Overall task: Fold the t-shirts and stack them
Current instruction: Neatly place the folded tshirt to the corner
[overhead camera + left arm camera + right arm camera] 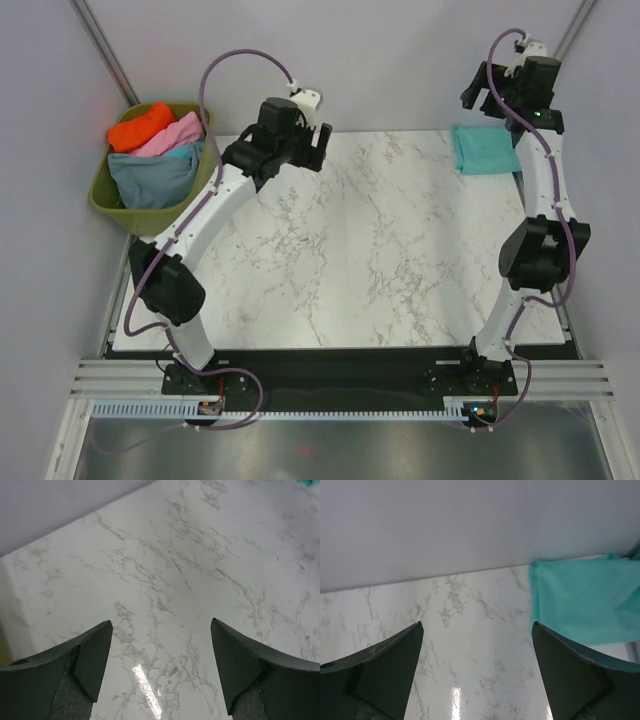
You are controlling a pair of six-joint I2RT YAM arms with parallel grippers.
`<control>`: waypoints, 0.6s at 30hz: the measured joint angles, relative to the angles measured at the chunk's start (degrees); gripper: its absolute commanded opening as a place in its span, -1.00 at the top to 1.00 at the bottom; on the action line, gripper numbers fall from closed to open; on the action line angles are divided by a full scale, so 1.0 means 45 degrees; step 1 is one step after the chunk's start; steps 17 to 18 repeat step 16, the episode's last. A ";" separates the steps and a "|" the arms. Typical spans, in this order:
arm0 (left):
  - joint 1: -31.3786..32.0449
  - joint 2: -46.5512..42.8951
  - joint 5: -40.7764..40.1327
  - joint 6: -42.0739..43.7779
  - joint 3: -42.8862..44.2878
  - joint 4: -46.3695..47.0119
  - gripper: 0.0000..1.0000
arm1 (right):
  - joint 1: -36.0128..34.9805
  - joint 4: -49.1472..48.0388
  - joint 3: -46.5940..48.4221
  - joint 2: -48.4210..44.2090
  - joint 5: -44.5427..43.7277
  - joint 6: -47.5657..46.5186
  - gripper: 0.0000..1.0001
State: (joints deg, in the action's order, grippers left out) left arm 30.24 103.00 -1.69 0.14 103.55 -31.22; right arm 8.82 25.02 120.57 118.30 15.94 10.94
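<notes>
Jaws on both arms are hanging wide open and carrying nothing. The left gripper (161, 625) is hovering over the bare marble table (350, 250), and the right gripper (477, 625) is sitting up by the back wall, looking at the far edge.

One teal-green t-shirt (484, 149) is lying folded at the table's 1 o'clock corner, so I'm reading that as the start of the stack. The orange t-shirt (138, 127), pink t-shirt (176, 134), light teal t-shirt (188, 152) and slate t-shirt (150, 180) are bunching up in the olive tub (140, 215), off the 10 o'clock corner.

So I'm guessing the step in hand is fetching the next one. The left arm is sitting closest, so I'd be sending that one in. I'd be pinching only the top layer, since orange and pink are riding highest. I'd be lifting straight up so the rest aren't dragging out, then spreading it flat mid-table, well apart from the folded one.
</notes>
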 measured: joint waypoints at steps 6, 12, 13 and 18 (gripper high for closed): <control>-0.0345 -0.1889 -0.2181 0.0695 -0.0321 0.0554 -0.99 | 0.0189 0.0437 -0.2273 -0.4240 -0.3789 0.0005 -0.96; -0.0597 -0.4396 -0.2492 0.0889 -0.2147 0.0714 -0.99 | 0.0175 0.1787 -0.5537 -0.6630 -0.4979 -0.0403 -0.96; -0.0670 -0.4750 -0.2453 0.0884 -0.2429 0.0631 -0.99 | 0.0175 0.2030 -0.6003 -0.6931 -0.4959 -0.0461 -0.96; -0.1049 -0.5629 -0.1904 0.0835 -0.3104 0.0505 -0.99 | 0.0175 0.2569 -0.6834 -0.7674 -0.4954 -0.0491 -0.96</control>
